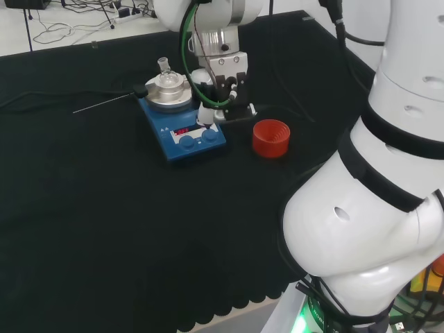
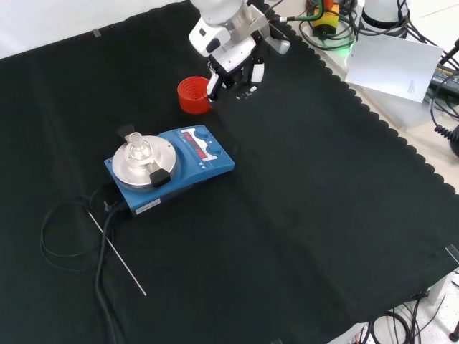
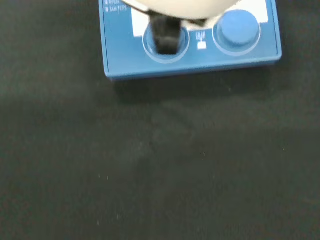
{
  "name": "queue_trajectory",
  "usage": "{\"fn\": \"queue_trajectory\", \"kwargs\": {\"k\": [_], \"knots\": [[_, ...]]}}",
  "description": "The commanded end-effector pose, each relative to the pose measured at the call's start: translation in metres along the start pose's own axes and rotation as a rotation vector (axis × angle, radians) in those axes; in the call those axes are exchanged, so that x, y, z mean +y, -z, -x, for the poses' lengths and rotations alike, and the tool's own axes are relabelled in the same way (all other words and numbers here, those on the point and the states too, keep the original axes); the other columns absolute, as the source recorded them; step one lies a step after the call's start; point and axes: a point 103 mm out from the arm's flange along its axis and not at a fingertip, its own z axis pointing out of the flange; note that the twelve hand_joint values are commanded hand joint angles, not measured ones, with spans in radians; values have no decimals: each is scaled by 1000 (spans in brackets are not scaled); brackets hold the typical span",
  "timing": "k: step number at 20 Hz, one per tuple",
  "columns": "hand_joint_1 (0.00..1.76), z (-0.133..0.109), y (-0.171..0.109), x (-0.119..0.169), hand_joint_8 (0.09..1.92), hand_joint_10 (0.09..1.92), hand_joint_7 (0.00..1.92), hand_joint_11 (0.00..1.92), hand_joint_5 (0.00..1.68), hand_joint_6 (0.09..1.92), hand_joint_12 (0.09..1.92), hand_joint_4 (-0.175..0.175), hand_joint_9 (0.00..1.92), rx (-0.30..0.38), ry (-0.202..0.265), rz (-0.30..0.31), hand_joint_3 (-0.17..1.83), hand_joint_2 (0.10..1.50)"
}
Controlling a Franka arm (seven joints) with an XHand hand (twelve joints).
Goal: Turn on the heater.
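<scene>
Blue heater (image 1: 182, 130) flat on the black cloth, round silver plate on top carrying a small clear glass flask (image 1: 165, 71), red lit display and two blue knobs (image 3: 239, 28) on its front panel.

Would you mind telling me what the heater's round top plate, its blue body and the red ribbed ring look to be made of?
Top plate: probably brushed metal, silvery with a dull sheen.
Heater body: blue casing, painted metal or plastic; I cannot tell which.
Red ribbed ring: likely moulded plastic or rubber, matte and evenly red.
</scene>
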Motion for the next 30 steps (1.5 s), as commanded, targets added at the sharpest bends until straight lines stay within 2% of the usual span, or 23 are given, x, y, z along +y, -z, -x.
{"fn": "queue_trajectory", "kwargs": {"k": [1,4,11,30], "knots": [[1324,-14,-23,5,1850,1529,1583,1331,593,765,1068,-142,1687,-49,45,-133,791,765],[1398,-16,-28,8,1880,1559,1591,1252,486,854,1207,-111,1686,-54,62,-168,850,761],[1430,-19,-31,13,1889,1570,1598,1222,370,879,1265,-76,1690,-64,73,-191,904,748],[1432,-8,-49,41,1878,1559,1598,1214,261,809,1279,-53,1694,-27,65,-209,946,739]]}}
